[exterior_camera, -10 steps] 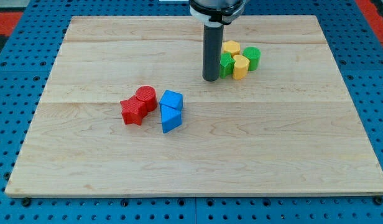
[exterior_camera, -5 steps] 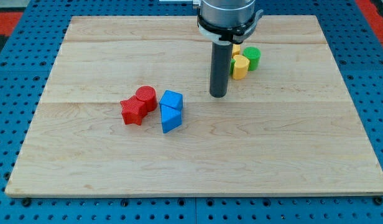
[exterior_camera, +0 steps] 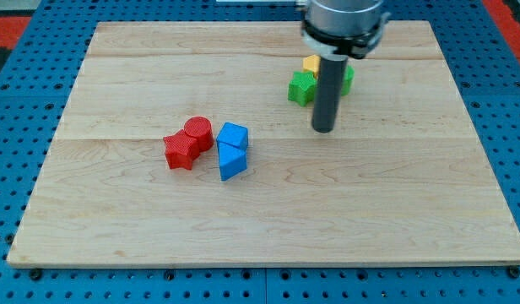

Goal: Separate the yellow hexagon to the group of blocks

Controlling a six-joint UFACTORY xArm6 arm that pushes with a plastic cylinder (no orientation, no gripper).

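Note:
My tip (exterior_camera: pixel 324 129) rests on the wooden board (exterior_camera: pixel 116 203), just below a cluster of yellow and green blocks at the view's upper right. The rod hides part of that cluster. Visible there are a yellow block (exterior_camera: pixel 311 64) at the top, a green block (exterior_camera: pixel 301 87) to the rod's left, and the edge of a green cylinder (exterior_camera: pixel 349 78) to its right. The second yellow block is hidden behind the rod. I cannot tell which yellow block is the hexagon.
A red cylinder (exterior_camera: pixel 198 132) and a red star-like block (exterior_camera: pixel 181 151) touch left of centre. A blue block (exterior_camera: pixel 233 135) and a blue triangular block (exterior_camera: pixel 231 161) sit right beside them.
My tip has moved right and slightly down, from left of the yellow and green cluster to below it. The rod now covers one yellow block. The blocks show no clear shift.

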